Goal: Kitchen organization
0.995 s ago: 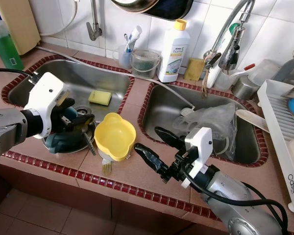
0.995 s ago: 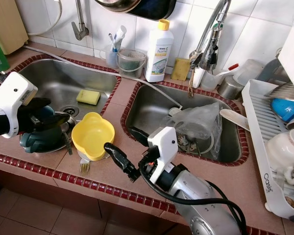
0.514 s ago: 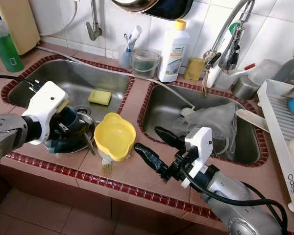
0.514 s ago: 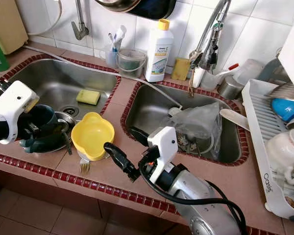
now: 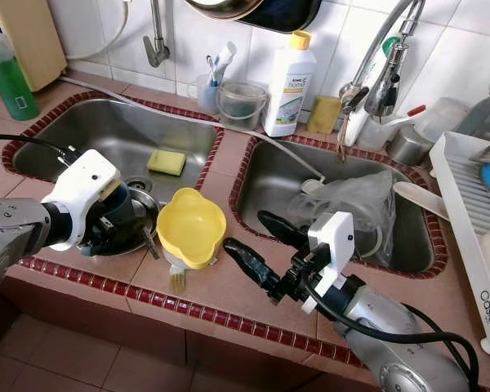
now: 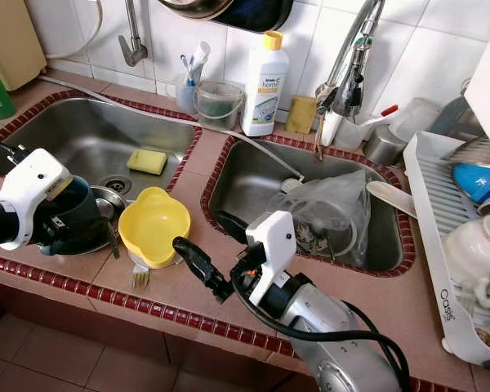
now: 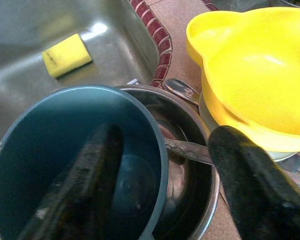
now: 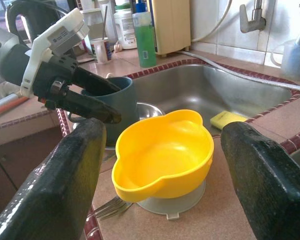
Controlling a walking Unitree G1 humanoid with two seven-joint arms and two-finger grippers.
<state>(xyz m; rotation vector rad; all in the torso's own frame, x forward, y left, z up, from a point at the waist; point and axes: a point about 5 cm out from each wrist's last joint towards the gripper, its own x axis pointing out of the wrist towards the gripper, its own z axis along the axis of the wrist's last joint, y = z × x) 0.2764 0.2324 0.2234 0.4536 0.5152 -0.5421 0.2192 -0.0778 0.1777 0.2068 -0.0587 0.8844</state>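
While its fingers straddle the mug's [image 7: 65, 165] wall, left pincer [image 7: 160, 170] reaches down.

The white bottle [image 5: 290, 86] at the worktop's back edge seems to read "home", though the print is small. The dish rack [image 5: 488, 307] at the right edge reads "Oasis".

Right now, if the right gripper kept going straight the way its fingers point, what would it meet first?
Most likely the yellow bowl: seen from the wrist, it sits centred between the open right gripper's fingers, on the counter. The dark blue cup lies beyond it. Depth is uncertain.
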